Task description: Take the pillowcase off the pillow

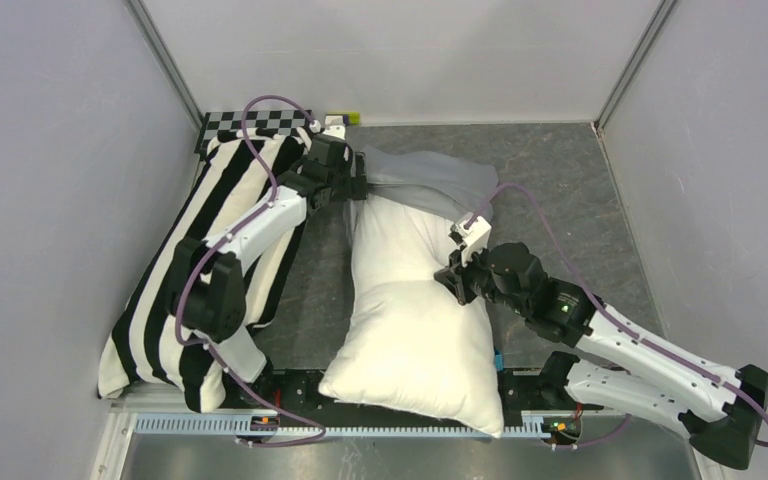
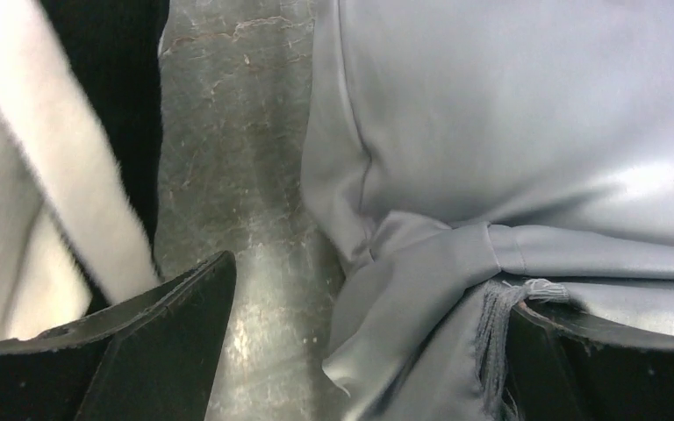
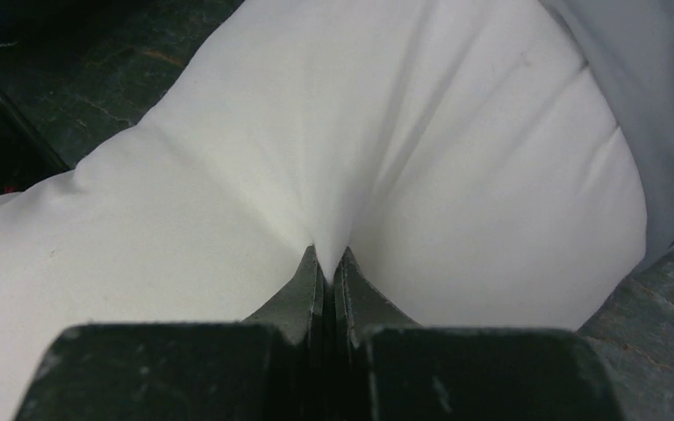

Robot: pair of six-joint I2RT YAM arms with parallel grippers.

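Pillowcase (image 2: 509,132) bunched between spread left fingers (image 2: 167,351), right fingers (image 3: 294,303) pinching pillow (image 3: 228,175)

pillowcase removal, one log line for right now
pillowcase: far end of pillow only | left gripper: open around its bunched edge | right gripper: shut on pillow

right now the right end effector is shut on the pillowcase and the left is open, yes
No: the right end effector is shut on the pillow, not the pillowcase, as the right wrist view shows. The left end effector is open.
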